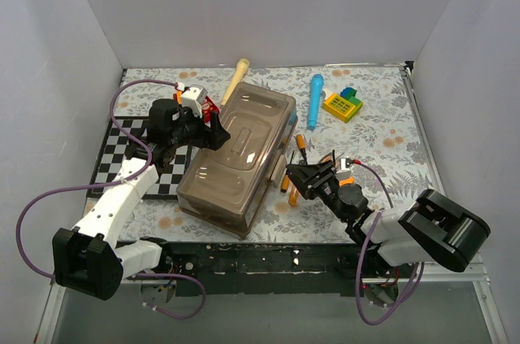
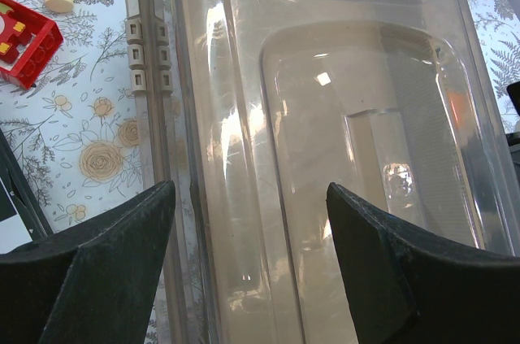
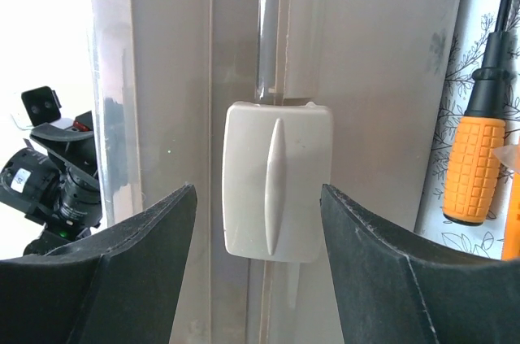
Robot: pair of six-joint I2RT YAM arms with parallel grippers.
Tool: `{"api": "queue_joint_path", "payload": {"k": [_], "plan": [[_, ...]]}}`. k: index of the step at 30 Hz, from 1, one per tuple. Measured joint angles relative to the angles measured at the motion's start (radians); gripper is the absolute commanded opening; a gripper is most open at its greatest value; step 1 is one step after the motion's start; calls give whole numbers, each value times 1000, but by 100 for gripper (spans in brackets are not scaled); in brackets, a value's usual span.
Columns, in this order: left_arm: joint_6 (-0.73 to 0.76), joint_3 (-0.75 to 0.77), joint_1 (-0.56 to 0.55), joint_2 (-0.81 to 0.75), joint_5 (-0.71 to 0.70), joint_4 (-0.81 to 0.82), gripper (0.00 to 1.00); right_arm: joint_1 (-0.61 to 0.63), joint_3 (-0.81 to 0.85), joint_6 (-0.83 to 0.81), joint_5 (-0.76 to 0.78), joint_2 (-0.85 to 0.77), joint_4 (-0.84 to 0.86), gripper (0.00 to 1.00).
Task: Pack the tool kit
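1. Right fingers stood spread, one on each side of the pale latch on the toolbox front wall; nothing was pinched, and I could not tell whether either one touched the latch
2. Latch lay flat against the wall across the seam between lid and base; it looked fastened, though the pictures did not settle it
3. Left fingers were spread wide and empty, poised over the hinge-side edge of the clear lid; contact with the lid could not be told
4. Hinge ran along that edge, and the lid appeared fully down on the base
5. Toolbox sat near the middle of the flower-patterned desk, skewed, between the two arms
6. An orange-and-black screwdriver lay on the desk just beside the box on the right arm's side; the top view showed more orange-handled tools there, all outside the box
7. Contents could not be read through the tinted plastic
8. Farther back lay a blue cylindrical tool, a yellow block, a red block and a wooden handle
9. Judgement: packing was at an early stage; with the box shut and tools outside, opening the latch, loading the tools and closing up were all left to do
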Motion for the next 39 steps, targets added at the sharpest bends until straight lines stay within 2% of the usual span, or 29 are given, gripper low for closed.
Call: {"api": "queue_joint_path", "payload": {"k": [7, 11, 19, 39], "plan": [[0, 0, 0, 0, 0, 0, 74, 2, -16, -13, 58, -69, 3, 70], [0, 0, 0, 0, 1, 0, 74, 5, -16, -36, 66, -73, 11, 75], [0, 0, 0, 0, 1, 0, 74, 27, -16, -41, 68, 90, 19, 76], [0, 0, 0, 0, 1, 0, 74, 43, 35, 12, 66, 139, 24, 74]]}}
